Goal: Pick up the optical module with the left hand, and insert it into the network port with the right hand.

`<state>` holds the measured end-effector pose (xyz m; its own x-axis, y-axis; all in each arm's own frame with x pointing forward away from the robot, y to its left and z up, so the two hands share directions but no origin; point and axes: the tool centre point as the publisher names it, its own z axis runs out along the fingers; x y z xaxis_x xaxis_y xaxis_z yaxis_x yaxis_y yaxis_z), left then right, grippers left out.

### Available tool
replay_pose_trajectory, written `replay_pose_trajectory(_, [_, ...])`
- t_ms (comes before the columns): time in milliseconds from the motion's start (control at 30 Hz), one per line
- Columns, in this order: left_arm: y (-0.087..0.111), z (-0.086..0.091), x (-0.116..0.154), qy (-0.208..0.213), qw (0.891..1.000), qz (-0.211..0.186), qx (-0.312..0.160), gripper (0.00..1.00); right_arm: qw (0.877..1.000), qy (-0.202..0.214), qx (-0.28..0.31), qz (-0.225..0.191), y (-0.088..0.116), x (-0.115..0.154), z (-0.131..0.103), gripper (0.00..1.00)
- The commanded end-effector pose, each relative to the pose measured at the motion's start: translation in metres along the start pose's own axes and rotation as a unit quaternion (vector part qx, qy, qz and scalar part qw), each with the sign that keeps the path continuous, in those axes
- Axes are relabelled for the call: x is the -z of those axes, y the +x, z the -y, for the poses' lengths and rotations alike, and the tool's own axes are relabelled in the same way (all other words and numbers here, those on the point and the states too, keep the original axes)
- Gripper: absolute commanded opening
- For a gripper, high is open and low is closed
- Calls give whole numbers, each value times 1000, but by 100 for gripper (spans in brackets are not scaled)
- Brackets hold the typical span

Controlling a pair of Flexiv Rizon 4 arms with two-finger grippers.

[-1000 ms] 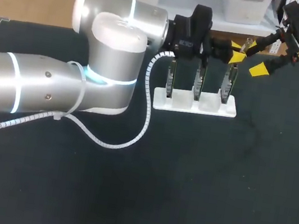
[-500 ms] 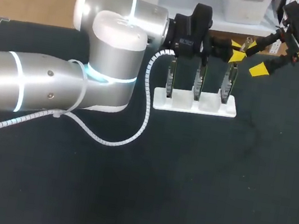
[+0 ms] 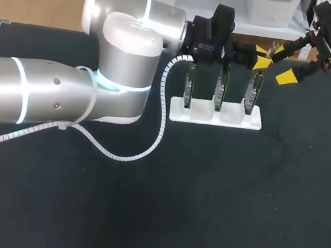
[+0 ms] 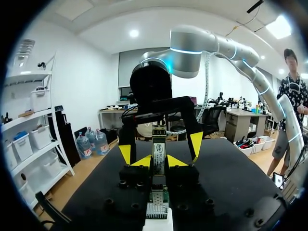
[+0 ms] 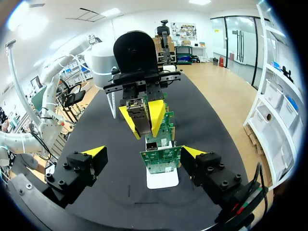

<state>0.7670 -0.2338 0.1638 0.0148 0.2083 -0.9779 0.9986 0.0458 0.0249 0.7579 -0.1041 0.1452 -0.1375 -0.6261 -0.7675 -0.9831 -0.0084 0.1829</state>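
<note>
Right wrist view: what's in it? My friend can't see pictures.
The left gripper holds a small optical module between its yellow fingers, above green circuit boards standing in a white holder. The right gripper is wide open, one finger each side of the boards.

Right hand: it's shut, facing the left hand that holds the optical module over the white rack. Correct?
No. The right hand is open, its yellow fingers spread wide apart; the right wrist view shows it. It does face the left hand, which holds the optical module over the white rack.
</note>
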Motion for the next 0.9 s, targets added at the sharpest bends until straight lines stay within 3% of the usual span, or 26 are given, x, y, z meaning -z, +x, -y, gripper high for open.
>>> replay_pose_trajectory(33, [0, -4, -2, 3, 1000, 0, -2, 0, 1000, 2, 0, 0, 0, 0, -2, 100])
replay_pose_trajectory(900, [3, -5, -5, 10, 1000, -1, 5, 0, 1000, 2, 0, 0, 0, 0, -2, 100])
